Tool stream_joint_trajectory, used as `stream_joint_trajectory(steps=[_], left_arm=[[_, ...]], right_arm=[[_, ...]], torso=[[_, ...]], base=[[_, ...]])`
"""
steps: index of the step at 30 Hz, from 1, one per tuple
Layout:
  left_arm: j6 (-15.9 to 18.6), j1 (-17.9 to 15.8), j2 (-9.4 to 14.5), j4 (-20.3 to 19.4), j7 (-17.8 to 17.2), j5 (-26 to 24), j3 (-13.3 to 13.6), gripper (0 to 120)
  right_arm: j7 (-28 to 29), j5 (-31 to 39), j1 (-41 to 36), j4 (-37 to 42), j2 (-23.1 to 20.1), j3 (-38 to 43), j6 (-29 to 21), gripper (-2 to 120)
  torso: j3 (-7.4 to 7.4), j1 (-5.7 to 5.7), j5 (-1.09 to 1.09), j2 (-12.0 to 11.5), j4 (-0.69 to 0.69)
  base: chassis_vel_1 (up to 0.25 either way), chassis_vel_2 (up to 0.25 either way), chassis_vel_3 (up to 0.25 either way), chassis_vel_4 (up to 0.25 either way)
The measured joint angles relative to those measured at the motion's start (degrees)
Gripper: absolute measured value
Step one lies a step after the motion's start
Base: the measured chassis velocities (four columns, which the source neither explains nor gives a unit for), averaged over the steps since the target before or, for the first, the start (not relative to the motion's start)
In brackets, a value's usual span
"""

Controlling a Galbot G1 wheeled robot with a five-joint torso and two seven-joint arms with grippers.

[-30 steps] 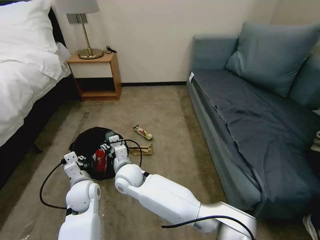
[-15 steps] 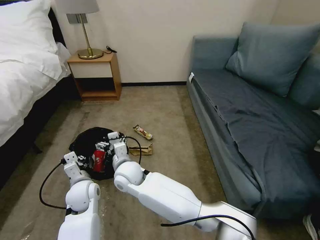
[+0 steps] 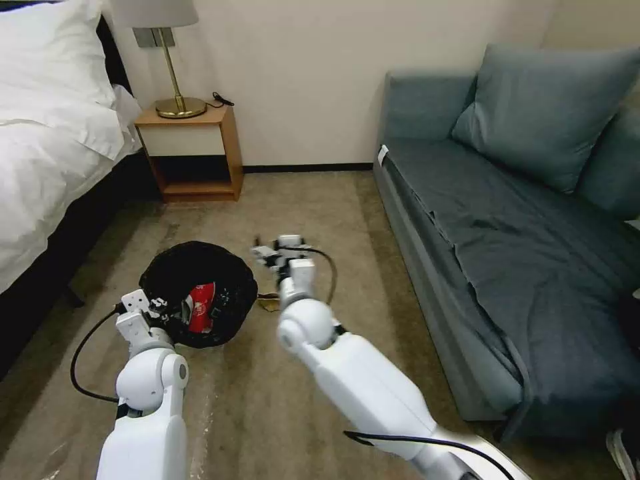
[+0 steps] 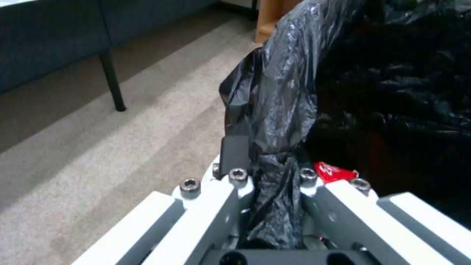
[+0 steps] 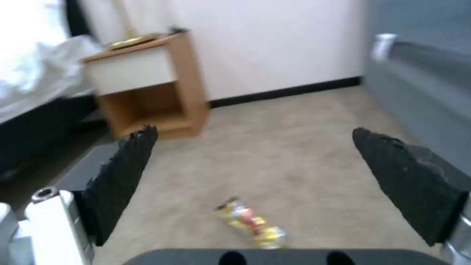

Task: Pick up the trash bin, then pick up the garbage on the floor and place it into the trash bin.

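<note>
Honestly, my worry is a miss: the shiny snack wrapper [image 5: 252,225] is thin and flat on the carpet, so my spread-open right gripper [image 5: 275,184], hovering above it, could close on nothing. My left gripper [image 4: 267,184] pinches the trash bin [image 3: 200,287] liner, which could slip free.

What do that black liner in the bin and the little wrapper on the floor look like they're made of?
Liner: thin glossy black plastic film, by its crinkles and highlights; the left gripper pinches it. Wrapper: probably shiny printed foil or plastic; blurred, so unsure.
</note>
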Motion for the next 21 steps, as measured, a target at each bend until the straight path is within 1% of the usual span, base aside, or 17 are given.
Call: stream_joint_trajectory(steps=[1, 2, 3, 5, 6, 8, 9, 11, 12, 13, 15, 16, 17, 18, 19, 21], left_arm=[[0.0, 0.0, 0.1, 0.0, 0.2, -0.1, 0.0, 2], [0.1, 0.0, 0.3, 0.0, 1.1, -0.3, -0.1, 2], [0.1, 0.0, 0.3, 0.0, 1.1, -0.3, -0.1, 2], [0.1, 0.2, 0.6, 0.0, 2.6, -0.3, -0.4, 2], [0.1, 0.2, 0.6, 0.0, 2.6, -0.3, -0.4, 2], [0.1, 0.2, 0.9, 0.1, 4.1, -0.3, -0.7, 2], [0.1, 0.2, 0.9, 0.1, 4.1, -0.3, -0.7, 2], [0.1, 0.1, 1.1, 0.3, 5.2, -0.3, -0.8, 2], [0.1, 0.1, 1.1, 0.3, 5.2, -0.3, -0.8, 2], [0.1, 0.0, 1.1, 0.4, 5.3, -0.2, -0.8, 2], [0.1, 0.0, 1.1, 0.6, 5.3, -0.1, -0.9, 2], [0.1, 0.0, 1.1, 0.6, 5.3, -0.1, -0.9, 2], [0.1, 0.0, 1.0, 0.6, 5.3, 0.1, -0.8, 2], [0.1, 0.0, 1.0, 0.6, 5.3, 0.1, -0.8, 2], [0.1, -0.1, 1.0, 0.8, 5.3, 0.2, -0.8, 2], [0.1, -0.2, 1.0, 0.8, 5.3, 0.2, -0.9, 2]], right_arm=[[-0.6, -0.6, -1.2, 0.4, -0.7, 1.5, 0.4, 100], [-2.3, -2.7, -3.8, 1.2, -2.4, 4.6, 1.6, 100], [-2.3, -2.7, -3.8, 1.2, -2.4, 4.6, 1.6, 100], [-5.4, -5.7, -7.1, 2.5, -4.3, 8.2, 3.5, 100], [-5.4, -5.7, -7.1, 2.5, -4.3, 8.2, 3.5, 100], [-9.0, -8.4, -10.5, 4.4, -6.2, 12.5, 6.0, 100], [-9.0, -8.4, -10.5, 4.4, -6.2, 12.5, 6.0, 100], [-13.1, -10.3, -13.1, 6.0, -7.5, 17.3, 8.7, 100], [-13.1, -10.3, -13.1, 6.0, -7.5, 17.3, 8.7, 100], [-14.4, -10.7, -13.6, 6.3, -7.7, 18.8, 9.4, 100], [-17.4, -10.8, -14.6, 6.2, -8.1, 21.8, 12.9, 100], [-17.4, -10.8, -14.6, 6.2, -8.1, 21.8, 12.9, 100], [-19.4, -11.2, -15.0, 5.4, -8.2, 23.0, 15.2, 100], [-19.4, -11.2, -15.0, 5.4, -8.2, 23.0, 15.2, 100], [-21.4, -11.7, -15.6, 4.6, -8.3, 23.7, 17.2, 100], [-22.0, -11.7, -15.9, 4.4, -8.2, 23.8, 17.8, 100]], torso=[[0.0, 0.0, 0.0, 0.0, 0.0], [0.0, 0.0, 0.01, 0.0, 0.0], [0.0, 0.0, 0.01, 0.0, 0.0], [0.0, 0.0, 0.01, 0.0, 0.0], [0.0, 0.0, 0.01, 0.0, 0.0], [0.0, 0.0, 0.01, 0.0, -0.01], [0.0, 0.0, 0.01, 0.0, -0.01], [0.0, 0.0, 0.01, 0.0, 0.0], [0.0, 0.0, 0.01, 0.0, 0.0], [0.0, 0.0, 0.0, 0.0, 0.0], [0.0, 0.0, 0.0, 0.0, 0.0], [0.0, 0.0, 0.0, 0.0, 0.0], [0.0, 0.0, -0.01, 0.0, 0.0], [0.0, 0.0, -0.01, 0.0, 0.0], [0.0, 0.0, 0.0, 0.0, 0.01], [0.0, 0.0, 0.0, 0.0, 0.01]], base=[[0.0, 0.0, 0.0, 0.0], [0.0, 0.0, 0.0, 0.0], [0.0, 0.0, 0.0, 0.0], [0.0, 0.0, 0.0, 0.0], [0.0, 0.0, 0.0, 0.0], [0.0, 0.0, 0.0, 0.0], [0.0, 0.0, 0.0, 0.0], [0.0, 0.0, 0.0, 0.0], [0.0, 0.0, 0.0, 0.0], [0.0, 0.0, 0.0, 0.0], [0.0, 0.0, 0.0, 0.0], [0.0, 0.0, 0.0, 0.0], [0.0, 0.0, 0.0, 0.0], [0.0, 0.0, 0.0, 0.0], [0.0, 0.0, 0.0, 0.0], [0.0, 0.0, 0.0, 0.0]])
